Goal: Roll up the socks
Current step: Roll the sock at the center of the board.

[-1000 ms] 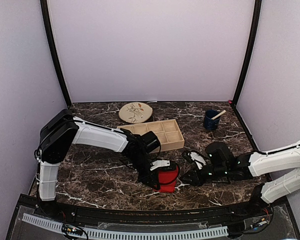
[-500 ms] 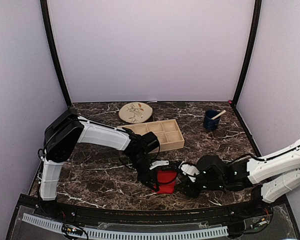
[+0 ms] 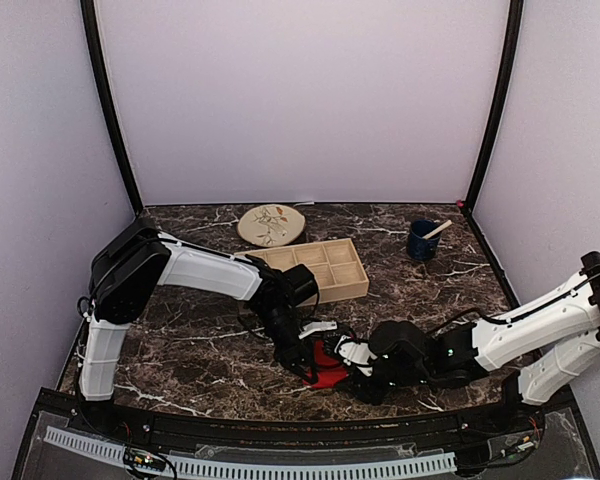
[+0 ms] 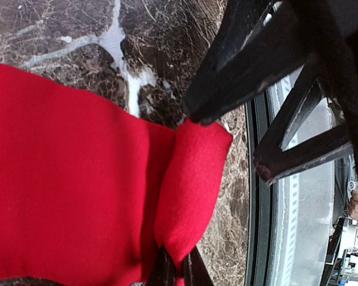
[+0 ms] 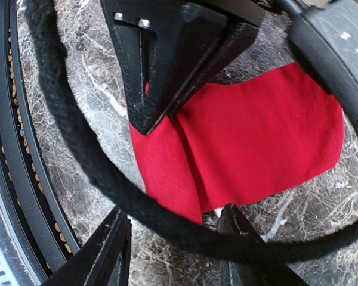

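Note:
The red socks (image 3: 327, 366) lie as one flat patch of fabric on the marble table near its front edge; I cannot tell the two apart. My left gripper (image 3: 312, 368) is shut on a folded flap at the socks' edge, which shows in the left wrist view (image 4: 194, 173) pinched between its fingertips (image 4: 167, 271). My right gripper (image 3: 358, 370) is open right beside the socks, on their right. In the right wrist view its fingers (image 5: 113, 250) straddle the corner of the socks (image 5: 256, 143) without touching them. The left gripper's black fingers (image 5: 167, 65) hold the flap just beyond.
A wooden compartment tray (image 3: 325, 265) stands behind the left arm, a patterned plate (image 3: 271, 224) behind that, and a blue cup with a stick (image 3: 421, 240) at the back right. The black front rail (image 3: 280, 425) runs close below the socks. A black cable (image 5: 77, 155) crosses the right wrist view.
My right gripper has moved left, up to the socks. The socks have gone from a raised lump to a flatter patch on the table.

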Available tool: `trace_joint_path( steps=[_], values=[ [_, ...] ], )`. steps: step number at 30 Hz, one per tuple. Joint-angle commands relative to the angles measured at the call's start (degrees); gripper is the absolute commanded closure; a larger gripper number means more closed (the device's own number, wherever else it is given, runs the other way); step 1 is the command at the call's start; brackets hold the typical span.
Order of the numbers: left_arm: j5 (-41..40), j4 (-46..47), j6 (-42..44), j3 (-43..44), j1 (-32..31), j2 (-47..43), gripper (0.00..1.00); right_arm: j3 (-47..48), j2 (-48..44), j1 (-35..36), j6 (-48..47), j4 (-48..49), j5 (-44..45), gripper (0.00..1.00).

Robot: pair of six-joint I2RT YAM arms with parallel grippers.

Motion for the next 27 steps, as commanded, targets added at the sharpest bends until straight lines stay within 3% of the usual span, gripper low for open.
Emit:
trace_joint_path(
  steps=[1,18,25,27],
  values=[
    [-0.73,-3.01,0.2,0.39,0.25,1.28,1.0,2.07,1.61,0.7,-2.15,0.74,0.03,0.54],
    [-0.61,-3.11,0.35,0.39,0.34,1.42,1.0,3.81,6.61,0.8,-4.39,1.69,-1.65,0.69],
    [-0.63,-3.11,0.26,0.46,0.4,1.51,1.0,3.95,7.83,0.81,-4.4,1.54,-2.47,0.84],
    [-0.61,-3.11,0.18,0.35,0.43,1.51,1.0,3.96,8.23,0.68,-4.31,1.71,-2.91,0.92]
  ],
)
